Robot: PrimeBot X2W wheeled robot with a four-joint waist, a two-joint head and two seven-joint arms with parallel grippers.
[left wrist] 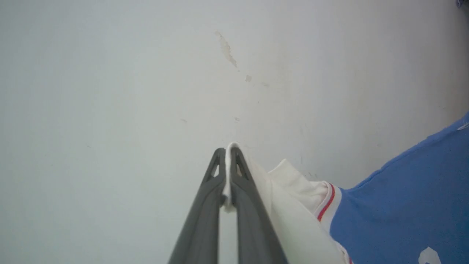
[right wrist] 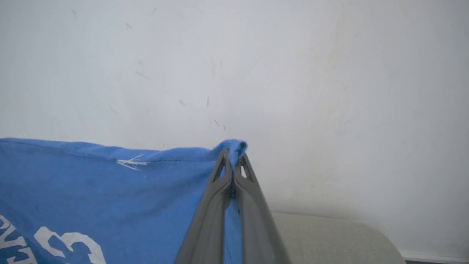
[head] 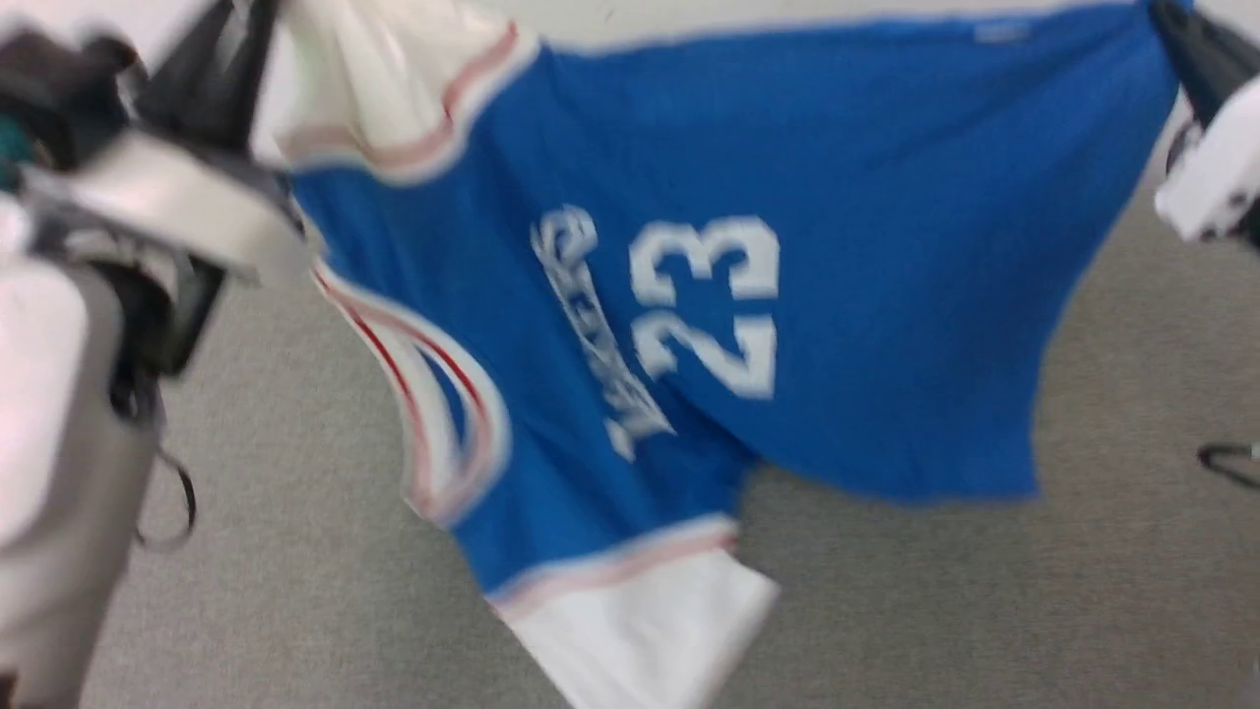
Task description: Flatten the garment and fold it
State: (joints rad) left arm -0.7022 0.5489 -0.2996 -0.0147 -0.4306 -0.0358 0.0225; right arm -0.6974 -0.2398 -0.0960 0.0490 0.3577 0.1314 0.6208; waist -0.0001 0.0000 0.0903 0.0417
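Between left end effector (left wrist: 229, 149), right end effector (right wrist: 233, 154): garment (head: 886, 246) pinched taut.

One shirt (head: 866, 197). Two white sleeves: far-left sleeve (head: 384, 69), near sleeve (head: 640, 630). Two grippers: left gripper (left wrist: 230, 152), right gripper (right wrist: 233, 154).

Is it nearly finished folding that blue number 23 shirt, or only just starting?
Early on. Done: both claws grip the blue T-shirt. The left claw is shut on a white sleeve, the right claw on a blue corner. In hand: the shirt hangs spread between them, in the air above the gray table top. Left: laying it flat and every fold; none shows yet.
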